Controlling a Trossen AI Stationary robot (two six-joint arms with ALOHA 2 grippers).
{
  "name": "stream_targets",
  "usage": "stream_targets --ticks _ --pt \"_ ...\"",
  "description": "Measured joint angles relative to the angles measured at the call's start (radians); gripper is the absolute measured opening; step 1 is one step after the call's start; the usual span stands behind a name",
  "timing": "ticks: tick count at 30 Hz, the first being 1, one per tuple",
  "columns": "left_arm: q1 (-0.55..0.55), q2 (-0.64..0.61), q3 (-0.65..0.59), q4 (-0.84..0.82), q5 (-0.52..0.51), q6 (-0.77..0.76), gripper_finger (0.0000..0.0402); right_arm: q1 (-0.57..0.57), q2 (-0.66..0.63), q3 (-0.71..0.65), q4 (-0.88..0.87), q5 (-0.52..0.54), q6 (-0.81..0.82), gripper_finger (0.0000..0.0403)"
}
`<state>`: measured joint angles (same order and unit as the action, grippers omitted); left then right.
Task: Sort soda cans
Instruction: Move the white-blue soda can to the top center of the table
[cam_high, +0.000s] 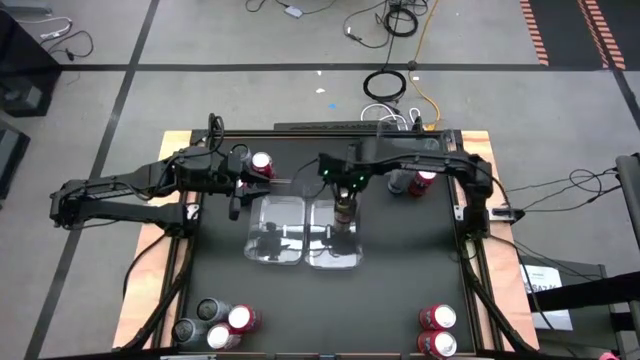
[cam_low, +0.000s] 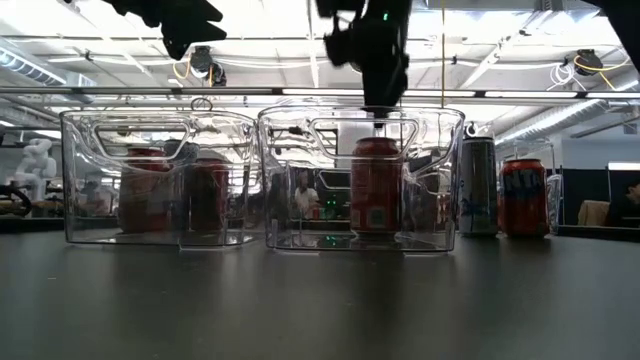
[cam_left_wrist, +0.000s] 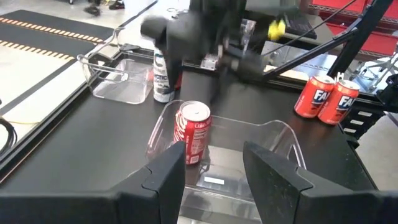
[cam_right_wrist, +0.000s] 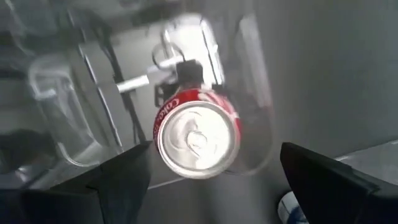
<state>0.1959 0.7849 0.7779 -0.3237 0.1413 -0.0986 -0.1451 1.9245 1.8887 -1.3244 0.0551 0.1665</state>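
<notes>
1. Nearest the low camera: bare dark table (cam_low: 320, 300); behind it, two clear trays side by side, left tray (cam_low: 155, 180) and right tray (cam_low: 362, 180).
2. Red can (cam_low: 377, 187) upright inside right tray; right gripper (cam_low: 378, 95) directly above it, apart from the can top.
3. Right wrist view: same can's silver top (cam_right_wrist: 199, 140) seen from above, centred between the fingers (cam_right_wrist: 124, 171); jaws spread wide, gripping nothing.
4. Left wrist view only: left gripper (cam_left_wrist: 214, 171) over the left tray, jaws partly spread, empty; one red can (cam_left_wrist: 193, 132) beyond the fingertips.
5. High view only: left gripper (cam_high: 237, 190) at left tray's far corner; further cans at near left corner (cam_high: 215, 325) and near right corner (cam_high: 438, 330).
6. Low view: silver can (cam_low: 478, 186) and red can (cam_low: 524, 197) standing right of the trays, on the table.
</notes>
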Motion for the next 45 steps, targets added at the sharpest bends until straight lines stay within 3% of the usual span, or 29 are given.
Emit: stream_targets --ticks 8,12,23,29,34,37,42,45 --pt "0.0 0.0 0.0 0.0 -0.011 0.001 0.017 -0.011 -0.17 0.01 -0.021 0.002 0.061 0.0341" --pt "0.0 0.0 0.0 0.0 -0.015 0.002 0.017 -0.011 -0.294 -0.066 -0.02 -0.002 0.073 0.0341" --pt "0.0 0.0 0.0 0.0 -0.019 0.002 0.017 -0.01 -0.833 -0.669 0.267 -0.003 0.276 0.0341" --pt "0.0 0.0 0.0 0.0 -0.019 0.002 0.0169 -0.011 -1.043 -0.87 0.453 -0.002 0.31 0.0341" --pt "0.0 0.0 0.0 0.0 -0.019 0.002 0.017 -0.011 -1.125 -0.931 0.576 -0.001 0.402 0.0341" --pt "0.0 0.0 0.0 0.0 -0.019 0.002 0.017 -0.011 -1.133 -0.933 0.575 0.013 0.369 0.0341" --pt "0.0 0.0 0.0 0.0 -0.019 0.002 0.017 -0.017 -1.114 -0.933 0.557 0.216 0.392 0.0341" --pt "0.0 0.0 0.0 0.0 -0.019 0.002 0.017 -0.054 -1.086 -0.933 0.542 0.261 0.398 0.0341"
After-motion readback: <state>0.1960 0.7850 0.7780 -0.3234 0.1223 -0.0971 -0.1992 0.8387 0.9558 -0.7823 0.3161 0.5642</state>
